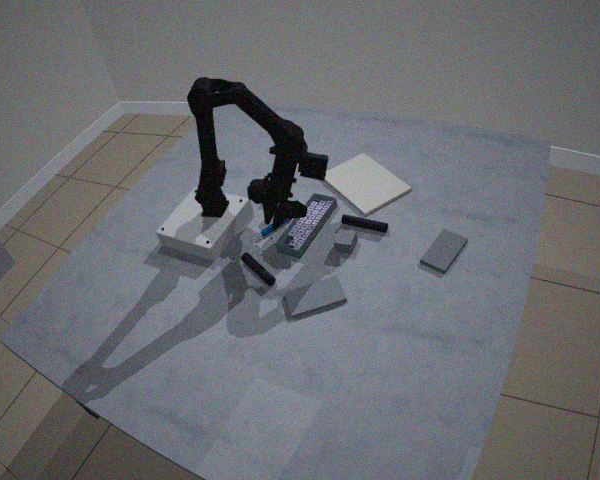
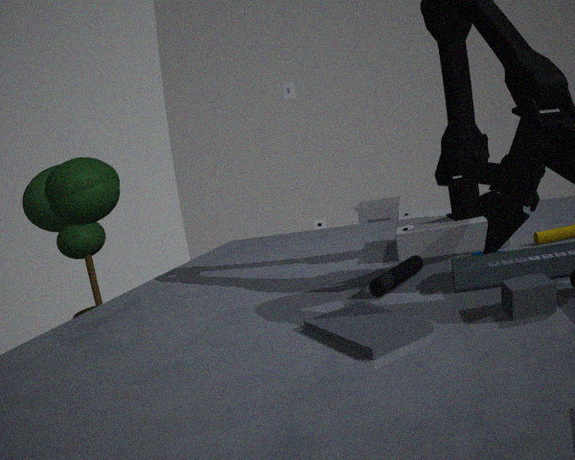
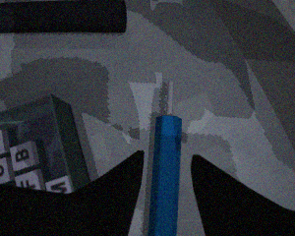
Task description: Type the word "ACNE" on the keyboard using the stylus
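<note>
A blue stylus [image 1: 266, 229] [image 2: 477, 254] [image 3: 165, 197] lies on the desk between the arm's base and the keyboard, its thin pale tip pointing up in the wrist view. My gripper [image 1: 272, 225] [image 2: 491, 250] [image 3: 167, 158] is partly open and low over the stylus. The fingers stand one on each side of it in the wrist view, with a gap on both sides. The dark green keyboard [image 1: 290, 251] [image 2: 475, 277] [image 3: 65, 133] lies beside the stylus. Its C, U, B, F and M keys show at the left of the wrist view, and the left finger hides others.
A black cylinder [image 1: 258, 269] [image 2: 396, 276] [image 3: 59, 17] lies near the keyboard's end; another [image 1: 365, 223] lies beyond its far side, near a grey block [image 1: 345, 240] [image 2: 528, 297]. Grey slabs [image 1: 314, 299] [image 1: 443, 251], a cream board [image 1: 367, 183] and a yellow cylinder [image 2: 565, 232] lie around.
</note>
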### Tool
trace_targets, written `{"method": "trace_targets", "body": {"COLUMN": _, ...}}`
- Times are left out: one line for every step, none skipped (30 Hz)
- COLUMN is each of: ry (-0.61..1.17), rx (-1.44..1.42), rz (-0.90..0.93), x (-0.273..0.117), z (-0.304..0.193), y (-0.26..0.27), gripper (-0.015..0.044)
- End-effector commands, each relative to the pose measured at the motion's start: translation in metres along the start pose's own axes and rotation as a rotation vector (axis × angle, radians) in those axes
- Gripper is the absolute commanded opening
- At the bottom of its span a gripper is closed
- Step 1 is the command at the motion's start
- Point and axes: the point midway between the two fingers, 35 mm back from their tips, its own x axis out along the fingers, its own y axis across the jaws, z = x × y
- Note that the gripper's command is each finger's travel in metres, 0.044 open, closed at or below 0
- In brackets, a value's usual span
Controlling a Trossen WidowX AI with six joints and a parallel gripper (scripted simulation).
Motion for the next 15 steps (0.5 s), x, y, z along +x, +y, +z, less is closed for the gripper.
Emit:
{"method": "trace_targets", "body": {"ry": -0.004, "rx": -0.004, "rz": 0.001, "x": 0.0038, "z": -0.0014, "y": 0.0001, "gripper": 0.0150}}
{"method": "trace_targets", "body": {"ry": -0.004, "rx": -0.004, "rz": 0.001, "x": 0.0044, "z": -0.0017, "y": 0.0001, "gripper": 0.0150}}
{"method": "trace_targets", "body": {"ry": -0.004, "rx": -0.004, "rz": 0.001, "x": 0.0053, "z": -0.0022, "y": 0.0001, "gripper": 0.0150}}
{"method": "trace_targets", "body": {"ry": -0.004, "rx": -0.004, "rz": 0.001, "x": 0.0059, "z": -0.0025, "y": 0.0001, "gripper": 0.0150}}
{"method": "trace_targets", "body": {"ry": -0.004, "rx": -0.004, "rz": 0.001, "x": 0.0061, "z": -0.0027, "y": 0.0001, "gripper": 0.0150}}
{"method": "trace_targets", "body": {"ry": -0.004, "rx": -0.004, "rz": 0.001, "x": 0.0061, "z": -0.0027, "y": 0.0001, "gripper": 0.0150}}
{"method": "trace_targets", "body": {"ry": -0.004, "rx": -0.004, "rz": 0.001, "x": 0.0061, "z": -0.0027, "y": 0.0001, "gripper": 0.0150}}
{"method": "trace_targets", "body": {"ry": -0.001, "rx": 0.000, "rz": -0.001, "x": 0.0043, "z": -0.0022, "y": -0.0002, "gripper": 0.0124}}
{"method": "trace_targets", "body": {"ry": -0.001, "rx": 0.000, "rz": -0.001, "x": 0.0043, "z": -0.0022, "y": -0.0002, "gripper": 0.0097}}
{"method": "trace_targets", "body": {"ry": -0.001, "rx": 0.000, "rz": -0.001, "x": 0.0043, "z": -0.0022, "y": -0.0002, "gripper": 0.0071}}
{"method": "trace_targets", "body": {"ry": -0.001, "rx": 0.000, "rz": -0.001, "x": 0.0043, "z": -0.0022, "y": -0.0002, "gripper": 0.0045}}
{"method": "trace_targets", "body": {"ry": -0.001, "rx": 0.000, "rz": -0.001, "x": 0.0043, "z": -0.0022, "y": -0.0002, "gripper": 0.0019}}
{"method": "trace_targets", "body": {"ry": -0.001, "rx": 0.000, "rz": -0.001, "x": 0.0043, "z": -0.0022, "y": -0.0002, "gripper": 0.0012}}
{"method": "trace_targets", "body": {"ry": -0.001, "rx": 0.000, "rz": -0.001, "x": 0.0043, "z": -0.0022, "y": -0.0002, "gripper": 0.0005}}
{"method": "trace_targets", "body": {"ry": -0.001, "rx": 0.000, "rz": -0.001, "x": 0.0043, "z": -0.0022, "y": -0.0002, "gripper": 0.0000}}
